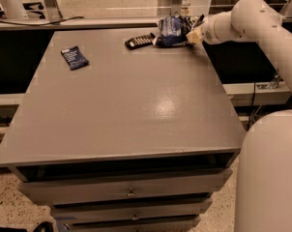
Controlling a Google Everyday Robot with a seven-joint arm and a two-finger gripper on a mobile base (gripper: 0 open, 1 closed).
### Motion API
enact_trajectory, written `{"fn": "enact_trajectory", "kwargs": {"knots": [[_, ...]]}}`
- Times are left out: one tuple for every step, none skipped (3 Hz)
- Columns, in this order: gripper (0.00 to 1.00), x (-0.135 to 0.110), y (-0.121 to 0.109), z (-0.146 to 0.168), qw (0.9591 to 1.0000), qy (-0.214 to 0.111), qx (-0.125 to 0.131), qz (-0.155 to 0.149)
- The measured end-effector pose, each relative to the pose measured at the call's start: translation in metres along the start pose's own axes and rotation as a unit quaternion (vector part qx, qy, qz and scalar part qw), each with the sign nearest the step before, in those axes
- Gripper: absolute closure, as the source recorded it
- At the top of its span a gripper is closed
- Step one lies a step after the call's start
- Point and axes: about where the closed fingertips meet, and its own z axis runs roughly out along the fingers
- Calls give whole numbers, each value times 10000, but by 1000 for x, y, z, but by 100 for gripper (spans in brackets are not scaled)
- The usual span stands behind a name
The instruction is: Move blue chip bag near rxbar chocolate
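The blue chip bag (172,31) is a crinkly dark-blue bag that rests on the far right part of the grey table (136,105). Its left edge is right beside the rxbar chocolate (139,41), a slim black bar with white lettering. My gripper (194,29) is at the bag's right end, low over the table, and is opening to let go of the bag's edge. The white arm reaches in from the right.
A small flat dark-blue packet (74,57) lies at the far left of the table. The table has drawers below its front edge. My white base (269,178) stands at the table's right front corner. A rail and floor lie behind the table.
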Motion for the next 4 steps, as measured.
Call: {"fn": "enact_trajectory", "kwargs": {"knots": [[59, 4, 9, -2, 10000, 26, -79, 32], [36, 2, 14, -7, 9999, 19, -127, 27], [12, 1, 14, -13, 9999, 41, -140, -27], [0, -3, 10, -22, 9998, 63, -130, -129]]}}
